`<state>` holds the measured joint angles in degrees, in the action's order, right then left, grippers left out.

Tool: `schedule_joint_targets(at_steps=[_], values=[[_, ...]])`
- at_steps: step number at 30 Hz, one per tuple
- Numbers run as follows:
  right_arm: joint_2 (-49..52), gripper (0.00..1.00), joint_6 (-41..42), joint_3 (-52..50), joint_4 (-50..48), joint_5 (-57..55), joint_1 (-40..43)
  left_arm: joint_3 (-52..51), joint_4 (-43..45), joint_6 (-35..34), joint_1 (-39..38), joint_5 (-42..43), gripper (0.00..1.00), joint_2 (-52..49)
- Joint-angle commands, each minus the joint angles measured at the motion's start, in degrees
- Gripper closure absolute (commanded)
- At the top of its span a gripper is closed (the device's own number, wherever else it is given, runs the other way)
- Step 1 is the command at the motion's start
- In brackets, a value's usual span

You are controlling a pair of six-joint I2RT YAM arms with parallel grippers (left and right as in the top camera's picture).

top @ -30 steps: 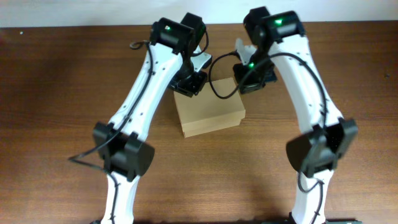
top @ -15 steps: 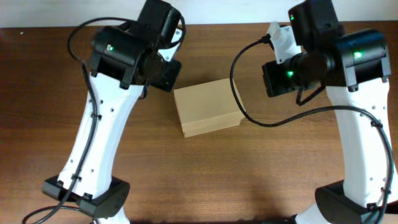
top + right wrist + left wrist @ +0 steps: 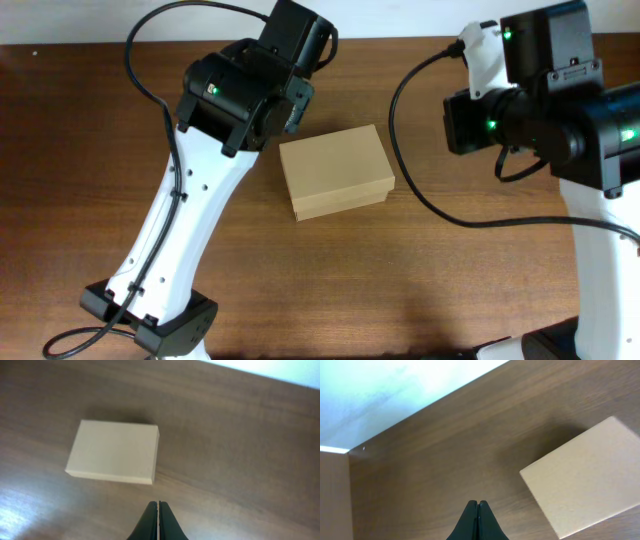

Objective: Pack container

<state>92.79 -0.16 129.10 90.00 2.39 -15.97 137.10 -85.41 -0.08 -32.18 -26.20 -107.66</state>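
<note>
In the overhead view, the container [image 3: 335, 172] lies near the middle of the wooden table [image 3: 450, 280], with its lid flap folded down flat. The left arm [image 3: 190, 210] rises on the left side of the box, with its wrist near the far left corner. The right arm [image 3: 560, 120] is on the right side, well apart from the box. The fingers of both arms are hidden under the wrists here.

In the left wrist view, the left gripper [image 3: 478, 506] has its 2 fingers pressed together and holds nothing. It hangs over bare table, and the container [image 3: 590, 477] is off to the right, not touched.

In the right wrist view, the right gripper [image 3: 158, 506] also has its 2 fingers touching each other, with nothing between them. The container [image 3: 114, 451] lies above and left of the fingertips in the picture, apart from them.
</note>
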Motion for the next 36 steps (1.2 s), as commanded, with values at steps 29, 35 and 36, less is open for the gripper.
schedule_joint_targets(at_steps=[29, 35, 36], values=[[15.8, 0.96, 1.5, -32.7, -21.3, 9.2, -1.3, -41.4, 15.6, 0.6, 8.5, 45.0, 0.98, 0.9], [16.7, 0.96, 1.7, -35.7, -23.6, 9.2, -2.9, -45.9, 18.2, -0.8, 7.5, 45.5, 0.98, 0.9], [16.7, 0.96, 2.1, -36.6, -24.4, 9.2, -3.1, -46.4, 18.5, -0.8, 7.6, 45.5, 0.98, 0.9]])
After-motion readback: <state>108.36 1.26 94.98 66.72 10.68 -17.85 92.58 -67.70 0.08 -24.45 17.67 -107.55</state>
